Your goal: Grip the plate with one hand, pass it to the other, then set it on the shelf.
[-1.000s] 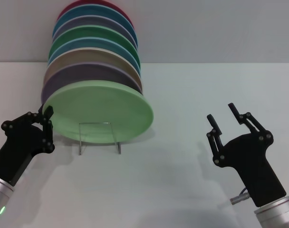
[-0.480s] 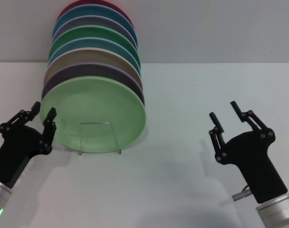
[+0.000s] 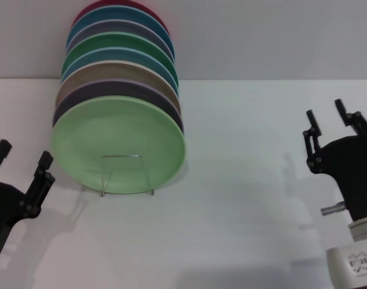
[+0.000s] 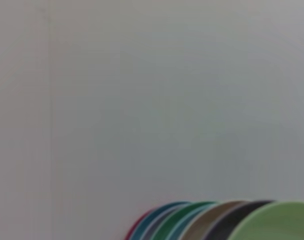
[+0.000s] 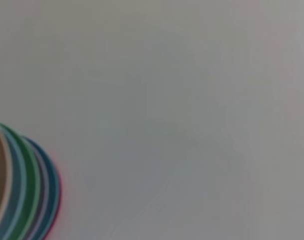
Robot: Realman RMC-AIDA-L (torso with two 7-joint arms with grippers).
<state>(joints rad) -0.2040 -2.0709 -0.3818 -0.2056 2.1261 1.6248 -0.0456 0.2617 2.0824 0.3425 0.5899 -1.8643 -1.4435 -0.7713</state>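
Note:
The pale mint-green plate (image 3: 118, 144) stands upright at the front of a row of plates on the wire shelf (image 3: 126, 176). Its edge shows in the left wrist view (image 4: 276, 222). My left gripper (image 3: 21, 164) is open and empty at the lower left, a little apart from the plate's left edge. My right gripper (image 3: 331, 119) is open and empty at the far right, well away from the plate.
Behind the mint plate stand several coloured plates (image 3: 120, 57), among them lavender, tan, teal, dark green, blue and red. Their rims show in the left wrist view (image 4: 191, 222) and the right wrist view (image 5: 22, 190). The white tabletop (image 3: 243, 198) spreads between my grippers.
The plate has settled upright on the shelf. My left gripper let go of its rim and drew back down-left. My right gripper moved off to the right.

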